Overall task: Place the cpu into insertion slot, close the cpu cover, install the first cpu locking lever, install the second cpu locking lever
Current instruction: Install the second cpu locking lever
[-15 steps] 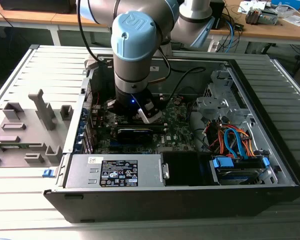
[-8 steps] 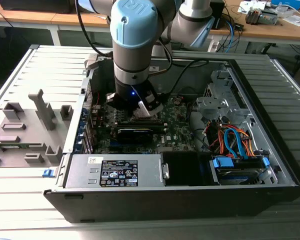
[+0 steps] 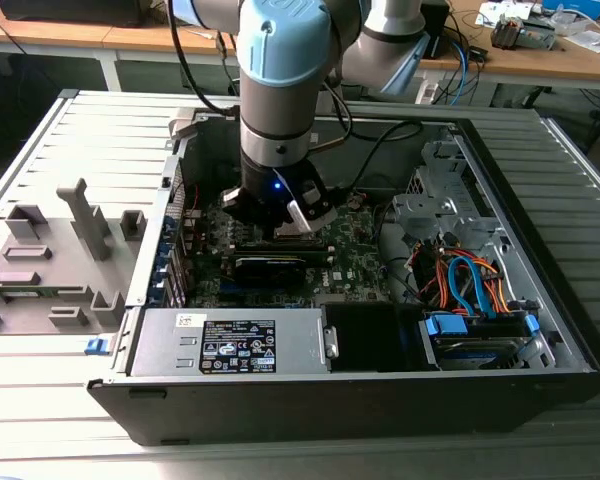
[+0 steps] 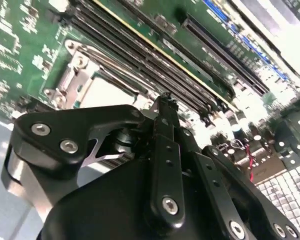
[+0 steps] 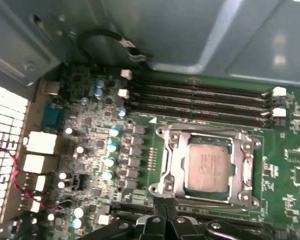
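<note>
First wrist view gives you the clearest look: the cpu (image 5: 207, 167) sits flat in its socket on the green motherboard (image 5: 140, 165), its pale metal top showing through the square opening of the cpu cover (image 5: 171, 165), which lies down around the chip. The pincer (image 5: 164, 207) has its black fingertips pressed together with nothing between them, poised just beside the socket's edge, on a side where memory slots (image 5: 200, 102) run. The chip lies a little past the fingertips, near but not touched.

In the second wrist view you see the same pincer (image 4: 165, 105) from behind its black linkage, tips meeting just short of the socket, where the cpu (image 4: 102, 92) shows as a pale patch inside the cpu cover (image 4: 70, 77), next to the long memory slots (image 4: 140, 50).

From the exterior view, your arm (image 3: 280, 90) reaches down into the open computer case (image 3: 540, 330), which lies on a ribbed grey surface (image 3: 50, 140); the pincer (image 3: 277, 228) hangs low over the motherboard (image 3: 355, 255).
</note>
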You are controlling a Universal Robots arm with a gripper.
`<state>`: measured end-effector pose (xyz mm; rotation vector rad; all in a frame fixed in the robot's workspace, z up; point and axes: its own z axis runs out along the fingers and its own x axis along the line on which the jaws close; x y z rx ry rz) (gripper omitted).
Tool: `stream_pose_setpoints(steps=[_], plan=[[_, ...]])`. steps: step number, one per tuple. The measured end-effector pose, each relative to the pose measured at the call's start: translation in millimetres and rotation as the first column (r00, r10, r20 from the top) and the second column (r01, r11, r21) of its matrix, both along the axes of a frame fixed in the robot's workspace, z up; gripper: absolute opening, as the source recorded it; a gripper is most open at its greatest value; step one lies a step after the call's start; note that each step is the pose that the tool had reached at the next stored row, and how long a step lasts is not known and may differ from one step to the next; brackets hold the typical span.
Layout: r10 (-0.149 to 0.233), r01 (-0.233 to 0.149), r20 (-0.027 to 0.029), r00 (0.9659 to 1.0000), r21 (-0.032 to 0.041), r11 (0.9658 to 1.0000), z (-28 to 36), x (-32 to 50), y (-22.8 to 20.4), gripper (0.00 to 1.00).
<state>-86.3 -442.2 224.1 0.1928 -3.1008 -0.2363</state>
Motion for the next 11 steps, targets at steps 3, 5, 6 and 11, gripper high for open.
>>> stream_pose_setpoints(steps=[3,5,6,11], plan=[[-0.012,0.012,-0.0041,0.9999,-0.0045,0.9999,-2.6,14.8,2.1,0.11],[-0.012,0.012,-0.0048,0.9999,-0.0064,0.9999,-3.3,19.8,5.2,0.11],[-0.012,0.012,-0.0050,0.9999,-0.0075,0.9999,-3.4,22.5,7.7,0.11],[-0.012,0.012,-0.0060,0.9999,-0.0173,0.9998,-3.7,35.0,24.6,0.11]])
